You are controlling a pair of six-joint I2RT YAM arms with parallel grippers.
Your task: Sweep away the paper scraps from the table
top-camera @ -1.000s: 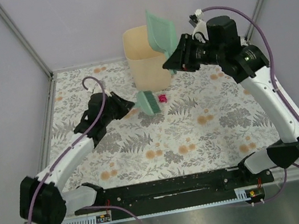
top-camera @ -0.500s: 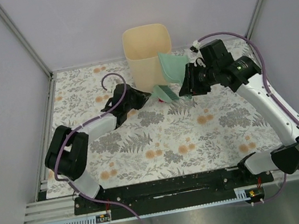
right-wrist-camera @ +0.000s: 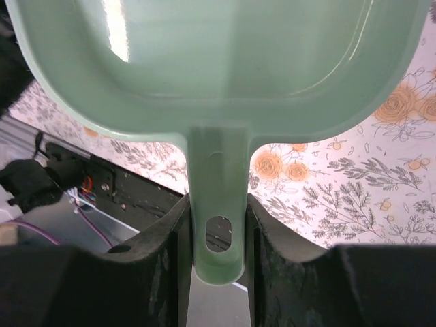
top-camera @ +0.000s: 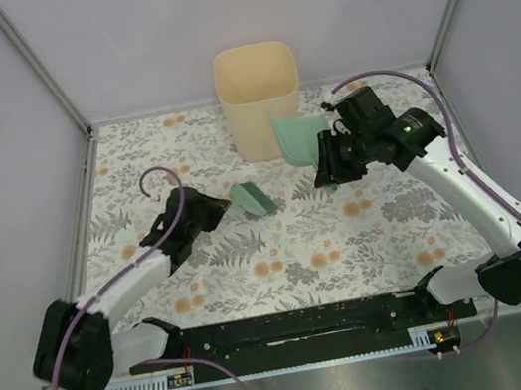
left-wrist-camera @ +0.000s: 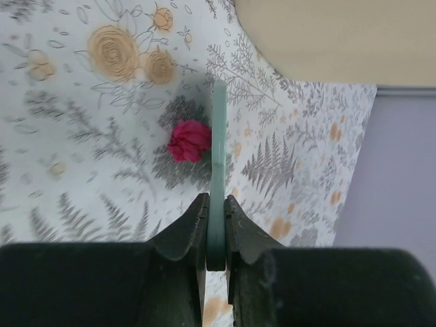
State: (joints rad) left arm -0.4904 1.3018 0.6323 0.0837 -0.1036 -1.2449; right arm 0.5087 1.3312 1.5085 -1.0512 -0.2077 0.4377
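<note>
One magenta paper scrap [left-wrist-camera: 189, 141] lies on the flowered table [top-camera: 369, 236], touching or just left of the green brush [left-wrist-camera: 219, 136], which shows edge-on in the left wrist view. My left gripper [left-wrist-camera: 216, 212] is shut on the brush handle. From above, the brush head [top-camera: 253, 198] sits left of centre ahead of the left gripper [top-camera: 215, 209], and no scrap shows there. My right gripper [right-wrist-camera: 218, 221] is shut on the handle of the pale green dustpan [right-wrist-camera: 218, 61]. The dustpan [top-camera: 299, 136] hangs tilted beside the bin, right of the brush, with the right gripper [top-camera: 327, 159] behind it.
A beige bin [top-camera: 259, 94] stands at the back centre of the table, its wall filling the top right of the left wrist view [left-wrist-camera: 327, 41]. Metal rails [top-camera: 83, 216] frame the cloth. The black base bar [top-camera: 284, 330] runs along the near edge.
The right arm brought the dustpan down from over the bin to hang beside it. The left arm swung the brush toward the bin, then drew it back toward the near left.
</note>
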